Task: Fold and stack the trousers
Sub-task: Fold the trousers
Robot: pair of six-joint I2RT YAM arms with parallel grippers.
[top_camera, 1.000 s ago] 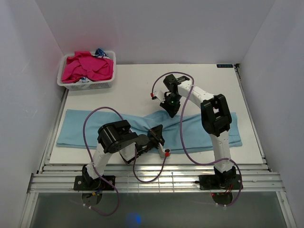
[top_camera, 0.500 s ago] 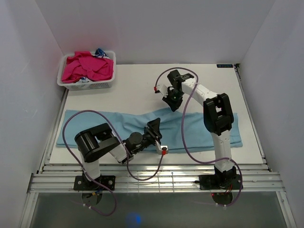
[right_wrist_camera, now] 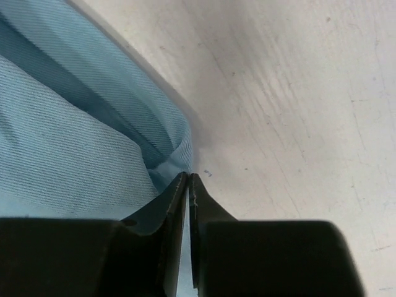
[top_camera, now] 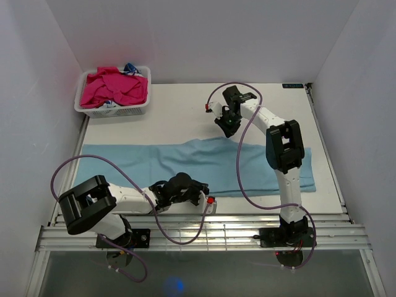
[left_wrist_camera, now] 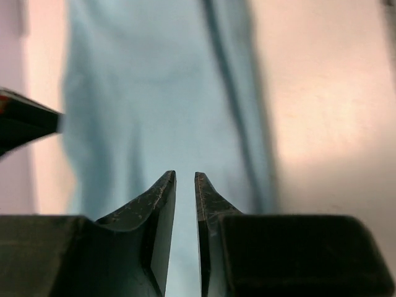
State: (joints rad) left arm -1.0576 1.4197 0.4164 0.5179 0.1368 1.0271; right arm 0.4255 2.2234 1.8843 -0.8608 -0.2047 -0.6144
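The trousers (top_camera: 124, 162) lay full-length, unfolded, on the table (top_camera: 173, 117). The right gripper (right_wrist_camera: 187, 176) pinched their far edge. The left gripper (left_wrist_camera: 184, 176) was narrowly parted and empty. Folding and stacking seemingly not yet done.

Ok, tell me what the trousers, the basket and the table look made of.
The trousers: soft knit fabric, matte, light blue; fine ribbing shows close up. The basket: probably white plastic, going by its slotted walls. The table: hard white board, perhaps painted or laminate, matte with faint scratches.

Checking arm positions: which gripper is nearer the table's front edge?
Left. The left gripper hovers close to the table's front edge; the right gripper pinches the trousers' far side.
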